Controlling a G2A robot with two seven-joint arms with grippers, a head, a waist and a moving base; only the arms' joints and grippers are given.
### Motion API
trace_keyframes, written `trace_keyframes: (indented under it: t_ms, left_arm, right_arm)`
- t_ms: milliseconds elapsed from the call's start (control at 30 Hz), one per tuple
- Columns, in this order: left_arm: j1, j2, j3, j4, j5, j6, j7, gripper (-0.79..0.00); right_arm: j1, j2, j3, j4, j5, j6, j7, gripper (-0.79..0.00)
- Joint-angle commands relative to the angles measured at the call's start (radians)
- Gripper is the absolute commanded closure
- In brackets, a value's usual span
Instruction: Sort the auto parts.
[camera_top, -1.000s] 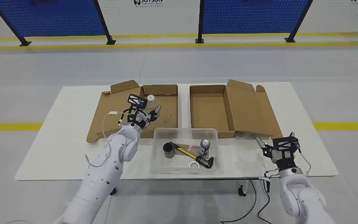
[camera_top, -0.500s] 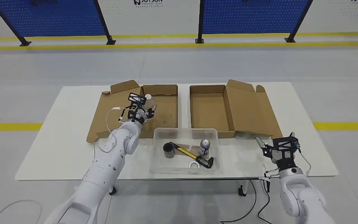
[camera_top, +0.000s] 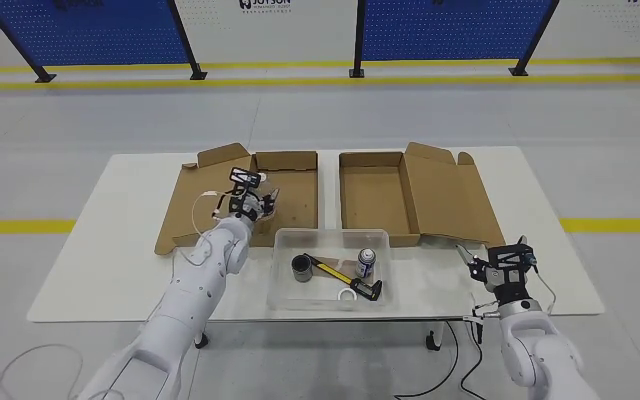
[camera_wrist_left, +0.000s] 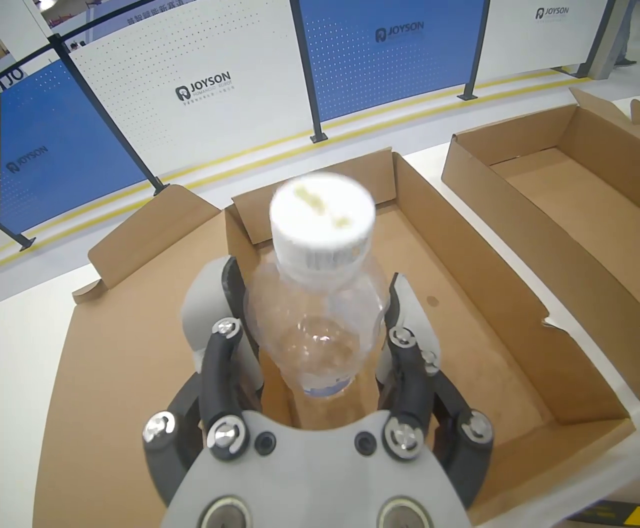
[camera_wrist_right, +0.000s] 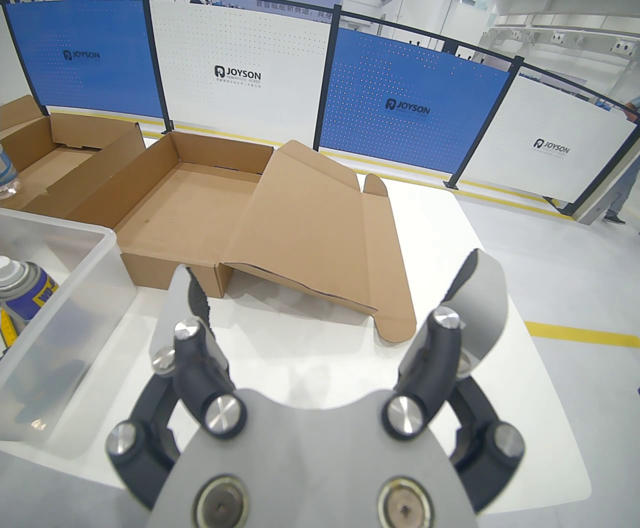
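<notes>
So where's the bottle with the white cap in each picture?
Top view: bottle in the left hand, over the left cardboard box.
Left wrist view: bottle in the middle, between the opening fingers, cap nearest the camera.
Right wrist view: its base, at the picture's edge, over that box.
Shared landmark: the left cardboard box.

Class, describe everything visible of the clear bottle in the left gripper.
The bottle is clear, thin plastic with a ribbed white screw cap and a pale label band lower down; it looks empty. The left gripper is opening around its body, cap nearest the wrist camera, over a cardboard box.
</notes>
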Motion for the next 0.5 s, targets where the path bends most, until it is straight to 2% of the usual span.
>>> trace_keyframes:
  t_ms: [0,233,467]
  left_arm:
    - [0.002,-0.001,-0.003,0.002,0.007,0.012,0.011,-0.785]
    - [0.033,0.007,-0.028,-0.065,0.04,0.029,0.055,-0.785]
    - [0.136,0.029,-0.1,-0.28,0.034,0.053,0.044,-0.785]
  right_arm:
    - [0.0,0.0,0.0,0.0,0.0,0.0,0.0,-0.785]
    - [0.0,0.0,0.0,0.0,0.0,0.0,0.0,-0.785]
    - [0.0,0.0,0.0,0.0,0.0,0.0,0.0,-0.785]
